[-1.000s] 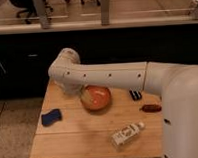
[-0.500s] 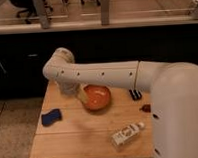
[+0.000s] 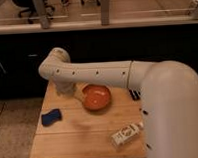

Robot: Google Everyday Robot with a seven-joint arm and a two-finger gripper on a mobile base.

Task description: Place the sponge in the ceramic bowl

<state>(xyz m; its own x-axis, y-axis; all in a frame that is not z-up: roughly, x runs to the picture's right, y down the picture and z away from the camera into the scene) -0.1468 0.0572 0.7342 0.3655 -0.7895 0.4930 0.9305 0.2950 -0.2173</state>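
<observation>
Camera view: we see the white arm reach from the right across the back of the wooden counter and bend down at its elbow. The pincer hangs at the back left of the counter, just left of the ceramic bowl. Its tip is hard to make out against the wood. As far as we can tell its fingers stand wide apart and hold nothing.

The sponge lies flat near the left edge of the counter, in front of the pincer and well apart from it. Only bare wood lies between the sponge and the bowl. The bowl sits upright near the middle.

A white bottle lies on its side towards the front right. A small dark object sits right of the bowl, partly covered by the arm, which also hides the right edge of the counter.

We count one sponge, one bowl, one bottle, one dark object, one arm and one pincer.
</observation>
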